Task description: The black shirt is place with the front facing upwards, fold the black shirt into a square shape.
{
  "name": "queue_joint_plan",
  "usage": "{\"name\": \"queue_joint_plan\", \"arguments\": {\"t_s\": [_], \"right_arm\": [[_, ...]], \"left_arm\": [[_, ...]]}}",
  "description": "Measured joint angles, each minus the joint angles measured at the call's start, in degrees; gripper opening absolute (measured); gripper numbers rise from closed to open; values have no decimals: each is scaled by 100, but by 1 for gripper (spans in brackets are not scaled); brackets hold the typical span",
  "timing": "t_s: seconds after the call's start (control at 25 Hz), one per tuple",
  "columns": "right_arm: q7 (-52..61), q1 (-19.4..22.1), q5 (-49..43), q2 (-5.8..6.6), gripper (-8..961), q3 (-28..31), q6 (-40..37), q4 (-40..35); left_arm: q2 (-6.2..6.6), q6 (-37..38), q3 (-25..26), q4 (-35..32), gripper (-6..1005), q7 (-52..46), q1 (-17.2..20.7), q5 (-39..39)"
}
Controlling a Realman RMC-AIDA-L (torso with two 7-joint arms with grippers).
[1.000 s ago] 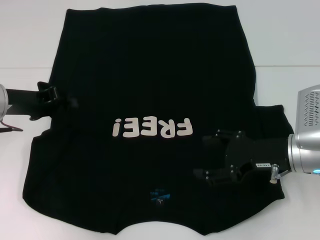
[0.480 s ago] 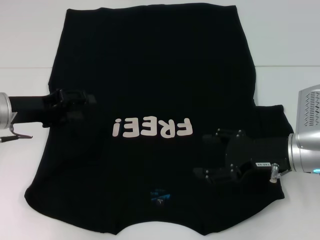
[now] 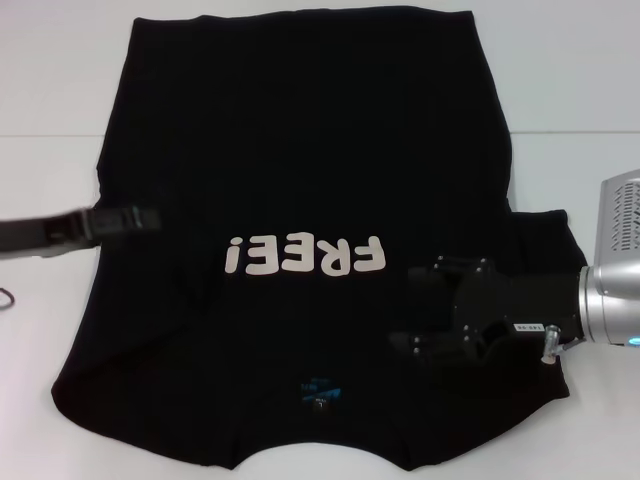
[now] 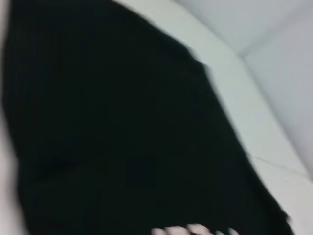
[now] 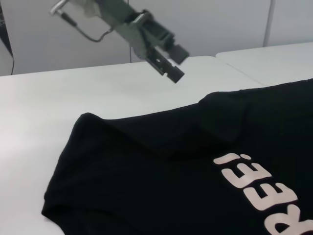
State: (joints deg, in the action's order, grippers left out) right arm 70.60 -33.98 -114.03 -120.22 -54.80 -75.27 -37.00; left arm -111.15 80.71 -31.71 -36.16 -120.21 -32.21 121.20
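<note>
The black shirt (image 3: 300, 150) lies flat on the white table (image 3: 570, 80) with its front up. Its white "FREE!" lettering (image 3: 305, 256) and small blue neck label (image 3: 318, 392) are toward me. My left gripper (image 3: 145, 217) hangs in the air over the shirt's left edge. In the right wrist view this left gripper (image 5: 178, 66) holds nothing, and its fingers look slightly apart above the shirt (image 5: 171, 166). My right gripper (image 3: 425, 308) stands open low over the shirt's right side, beside the right sleeve (image 3: 545, 240). The left wrist view shows blurred black shirt (image 4: 122, 122), with white table and wall at the upper right.
Bare white table surrounds the shirt, with a seam line (image 3: 570, 133) across it at the back. A wall (image 5: 220, 24) rises behind the table in the right wrist view.
My left gripper moved a little inward at the shirt's left edge, then opened. The shirt's lower left edge shifted slightly inward. The right gripper stayed put.
</note>
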Motion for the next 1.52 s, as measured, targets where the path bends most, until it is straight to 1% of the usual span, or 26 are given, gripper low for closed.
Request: {"name": "queue_joint_plan", "arguments": {"t_s": [0.04,0.12,0.2,0.24,0.28,0.32,0.4,0.48,0.52,0.64,0.76,0.84,0.92,1.04,1.12,1.16,1.24,1.36,1.44,1.52], "right_arm": [[5,0,4,-1,944,8,4,1],[26,23,10,1,944,57,23,2],[48,60,15,5,944,139,20,-10],[77,78,16,8,944,196,12,-15],[131,90,18,15,944,265,1,-25],[237,112,18,24,944,320,1,-46],[511,169,18,42,944,371,5,-151],[1007,302,-21,52,944,379,17,-439],[1271,369,-52,57,944,380,15,-610],[2393,622,-287,62,944,387,-120,-1363],[3882,777,-841,72,944,490,-390,-2329],[4947,759,-1430,91,944,670,-685,-2938],[5909,615,-1998,138,944,909,-1091,-3290],[7021,199,-2799,251,944,1435,-1786,-3380],[7537,-45,-3351,282,944,1734,-2104,-3366],[7692,-119,-3590,284,944,1789,-2163,-3347],[7942,-245,-4071,276,945,1824,-2172,-3290],[8077,-380,-4391,261,944,1806,-1918,-3001],[8117,-469,-4427,279,941,1792,-1766,-2661],[8141,-557,-4441,330,940,1788,-1578,-2284]], "left_arm": [[-51,240,-7,-10,813,504,50,-108],[-160,613,-13,-57,811,1313,133,-234],[-360,1000,-28,-222,810,2309,288,-294],[-452,1093,-38,-324,809,2623,369,-294],[-574,1172,-74,-455,808,2998,467,-277],[-652,1213,-95,-544,808,3216,538,-263],[-853,1239,-141,-696,809,3854,729,-236],[-952,1252,-154,-718,814,4391,849,-235],[-979,1272,-169,-701,817,4582,892,-235],[-1010,1284,-318,-668,822,4924,989,-225],[-990,1246,-491,-668,822,4952,1012,-124],[-976,1241,-516,-672,822,4962,1001,-23],[-961,1238,-520,-677,822,4969,986,42],[-933,1243,-546,-678,822,5025,975,58],[-922,1254,-577,-683,823,5061,968,60],[-922,1254,-577,-683,823,5061,968,60],[-919,1251,-579,-690,823,5073,955,62],[-919,1244,-581,-692,823,5113,927,62],[-919,1243,-582,-686,823,5124,917,63],[-920,1242,-583,-684,823,5131,914,67]]}}
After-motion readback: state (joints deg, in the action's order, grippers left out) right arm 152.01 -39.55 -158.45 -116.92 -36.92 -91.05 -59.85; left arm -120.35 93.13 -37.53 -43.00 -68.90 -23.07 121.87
